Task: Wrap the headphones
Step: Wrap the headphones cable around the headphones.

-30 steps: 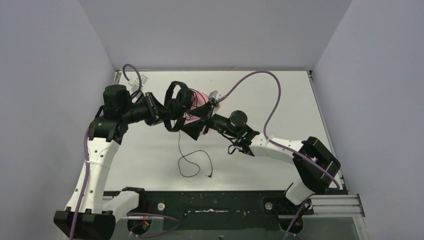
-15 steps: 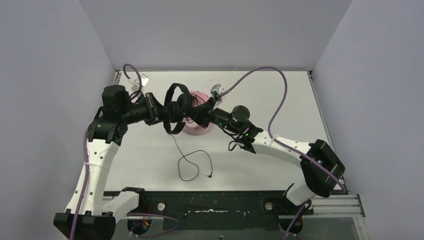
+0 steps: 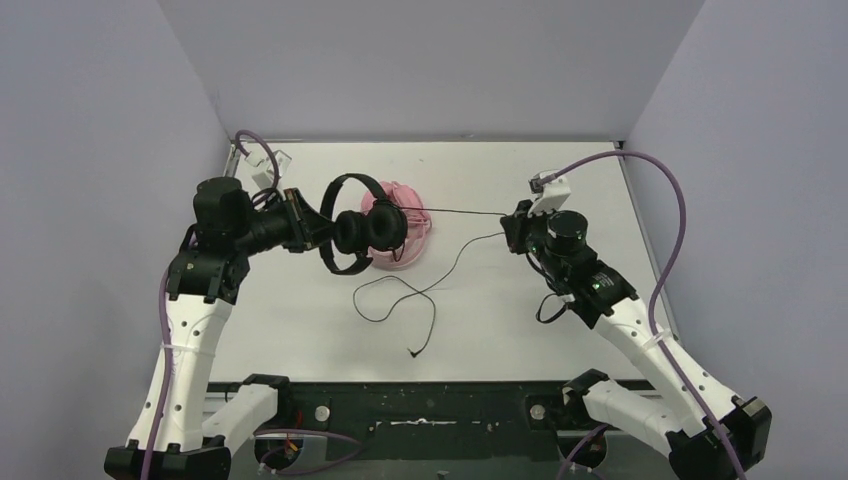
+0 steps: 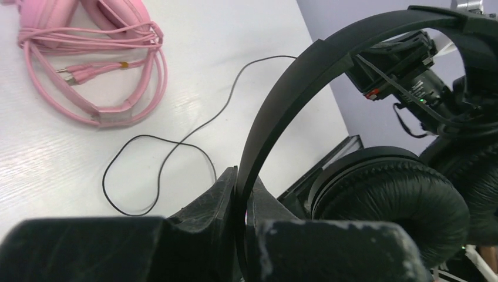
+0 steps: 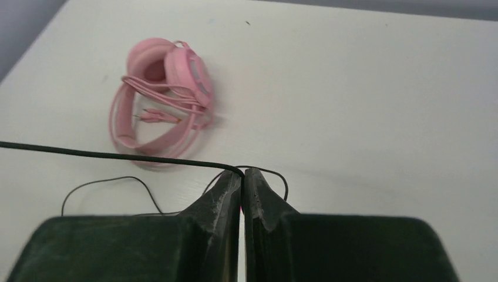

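Two headsets. The pink headset (image 3: 412,243) lies on the table (image 3: 560,320) with its cable looped round it. The black headset (image 3: 365,228) hangs above it, band clamped in the left claw (image 4: 242,183). Its cable (image 3: 462,211) stretches taut sideways to the right claw (image 5: 242,176), which is pinched shut on it. Both arms are raised, reaching inward.

A white table (image 3: 480,320) is enclosed by pale lavender walls: a back wall (image 3: 430,60) is set along its far edge, and a left wall (image 3: 90,150) and a right wall (image 3: 760,150) at its sides. A black strip (image 3: 430,400) with small round fittings is fixed along the table's near edge.
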